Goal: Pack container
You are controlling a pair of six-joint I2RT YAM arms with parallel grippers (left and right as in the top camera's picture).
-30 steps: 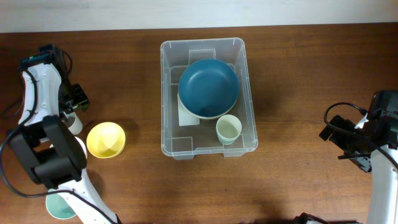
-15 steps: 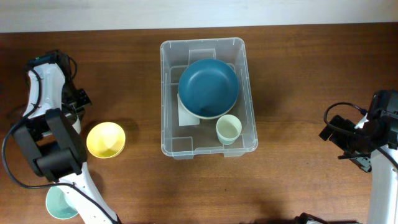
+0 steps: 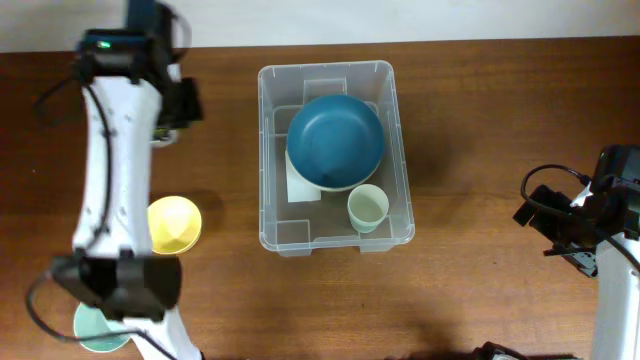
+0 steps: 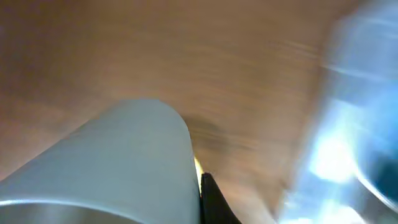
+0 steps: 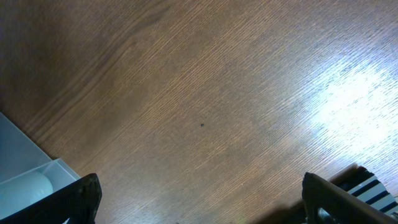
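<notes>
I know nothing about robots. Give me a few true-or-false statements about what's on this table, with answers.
1. The blue bowl sits inside the container. True.
2. The yellow bowl is inside the container. False: it is on the table, to the container's left.
3. A pale green cup stands in the container beside the blue bowl. True.
4. The right gripper holds a cup. False: it is open and empty over bare wood.

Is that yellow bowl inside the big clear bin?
No, the yellow bowl sits on the table to the left of the container, outside its walls.
</notes>
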